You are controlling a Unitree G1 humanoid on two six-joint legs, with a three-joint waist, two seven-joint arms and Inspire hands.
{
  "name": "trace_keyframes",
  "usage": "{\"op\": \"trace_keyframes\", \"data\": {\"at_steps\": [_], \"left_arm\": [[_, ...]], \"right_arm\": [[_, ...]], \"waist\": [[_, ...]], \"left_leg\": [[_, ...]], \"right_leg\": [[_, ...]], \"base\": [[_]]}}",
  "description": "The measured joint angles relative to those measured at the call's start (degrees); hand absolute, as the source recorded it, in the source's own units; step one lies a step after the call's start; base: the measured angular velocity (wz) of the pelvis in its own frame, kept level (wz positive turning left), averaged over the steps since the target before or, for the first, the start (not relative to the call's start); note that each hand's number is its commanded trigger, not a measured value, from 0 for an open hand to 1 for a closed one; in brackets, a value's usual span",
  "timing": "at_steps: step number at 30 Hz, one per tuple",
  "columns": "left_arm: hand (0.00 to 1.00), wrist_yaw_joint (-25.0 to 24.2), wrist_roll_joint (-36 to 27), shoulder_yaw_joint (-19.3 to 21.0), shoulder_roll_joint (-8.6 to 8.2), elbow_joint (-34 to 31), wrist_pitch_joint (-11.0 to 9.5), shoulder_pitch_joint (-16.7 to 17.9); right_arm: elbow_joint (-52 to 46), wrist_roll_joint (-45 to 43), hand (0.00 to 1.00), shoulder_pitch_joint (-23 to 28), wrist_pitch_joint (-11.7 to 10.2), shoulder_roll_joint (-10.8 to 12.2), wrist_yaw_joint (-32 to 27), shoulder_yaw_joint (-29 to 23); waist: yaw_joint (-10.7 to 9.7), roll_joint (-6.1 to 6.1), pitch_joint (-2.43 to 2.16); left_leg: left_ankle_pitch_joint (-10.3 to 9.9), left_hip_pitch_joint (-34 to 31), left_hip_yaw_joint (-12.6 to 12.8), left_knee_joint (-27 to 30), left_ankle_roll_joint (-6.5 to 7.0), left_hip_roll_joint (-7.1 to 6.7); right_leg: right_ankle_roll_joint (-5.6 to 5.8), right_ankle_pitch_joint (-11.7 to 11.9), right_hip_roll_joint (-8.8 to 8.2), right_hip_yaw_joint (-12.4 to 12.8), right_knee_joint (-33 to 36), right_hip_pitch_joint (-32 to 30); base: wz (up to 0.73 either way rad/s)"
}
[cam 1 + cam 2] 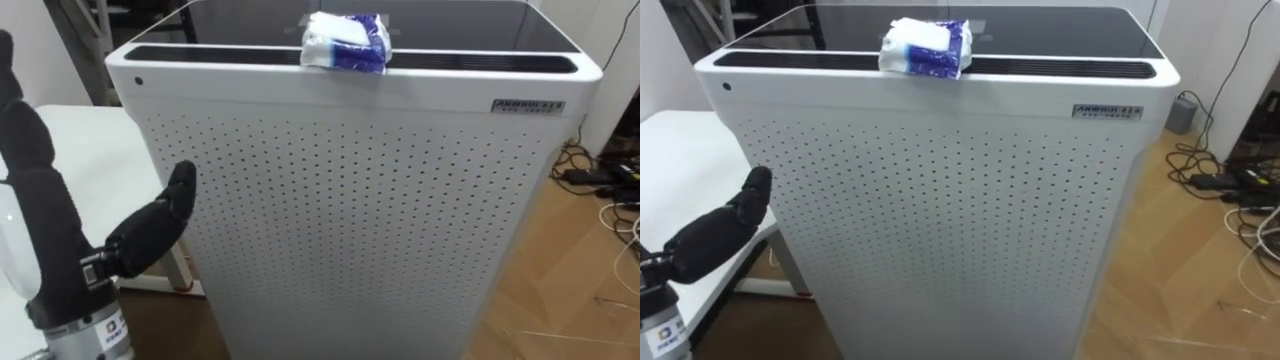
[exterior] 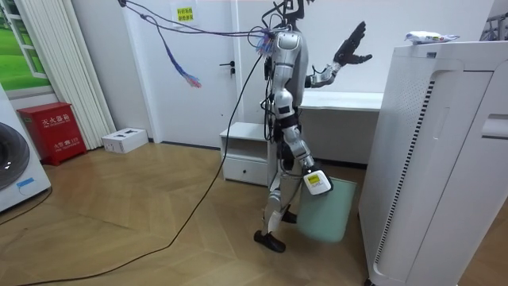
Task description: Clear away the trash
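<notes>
My left hand is up, fingers apart and empty, so it can reach the wrapper on top of the white box. My right hand hangs by the bin.

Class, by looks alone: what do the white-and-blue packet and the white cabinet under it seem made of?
Packet: probably thin plastic film, faintly shiny, crumpled and creased. Cabinet: matte white sheet metal or plastic, hard to tell which, punched with even rows of small holes; its dark top is glossy, mirroring the room.
</notes>
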Motion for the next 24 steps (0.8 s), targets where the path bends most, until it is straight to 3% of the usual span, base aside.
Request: {"op": "trace_keyframes", "data": {"at_steps": [4, 9, 14, 17, 24], "left_arm": [[0.0, -0.73, 3.26, -0.75, -0.02, -3.08, 0.0, -0.06], [0.0, -2.71, 4.89, -3.84, 0.03, -7.31, 0.04, -0.22], [0.0, -3.69, 6.9, -4.48, 0.16, -7.36, 0.06, -2.11], [0.0, -4.54, 7.69, -6.1, 0.75, -7.37, 0.39, -2.99], [0.0, -8.85, 12.06, -8.85, 1.6, -6.98, 1.44, -5.83]], "right_arm": [[-0.01, -0.13, 1.0, 0.21, 0.05, -0.01, 1.05, 0.08], [-0.08, -0.09, 1.0, 0.15, 0.16, 0.0, 1.16, 0.21], [-0.05, -0.83, 1.0, -0.12, 0.17, -0.29, 1.63, 0.78], [-0.05, -1.53, 1.0, -0.53, 0.22, -0.9, 2.26, 0.67], [0.53, -3.06, 1.0, -1.32, 0.48, -1.32, 2.85, 0.56]], "waist": [[-0.73, 0.63, -0.39], [-1.26, 0.89, -0.41], [-1.61, 1.02, -0.03], [-2.7, 1.72, 0.29], [-3.75, 1.88, 0.32]], "left_leg": [[0.01, 0.14, 0.63, 0.04, 0.03, 0.08], [0.01, 0.27, 0.91, 0.09, 0.14, 0.13], [0.01, 0.78, 1.26, -0.06, 0.18, 0.13], [-0.05, 0.97, 1.57, -0.29, 0.39, 0.06], [0.04, 2.1, 3.18, -1.87, 0.53, 0.2]], "right_leg": [[0.0, 0.0, -0.04, 0.19, 0.09, 0.08], [0.0, 0.0, -0.17, 0.91, 0.13, -0.01], [0.0, 0.0, -0.07, 2.75, 0.15, 0.06], [0.04, 0.02, -0.1, 3.13, -0.04, 0.05], [0.1, 0.06, -0.22, 3.84, -0.01, 0.03]], "base": [[-0.03], [-0.02], [-0.07], [-0.06], [-0.08]]}}
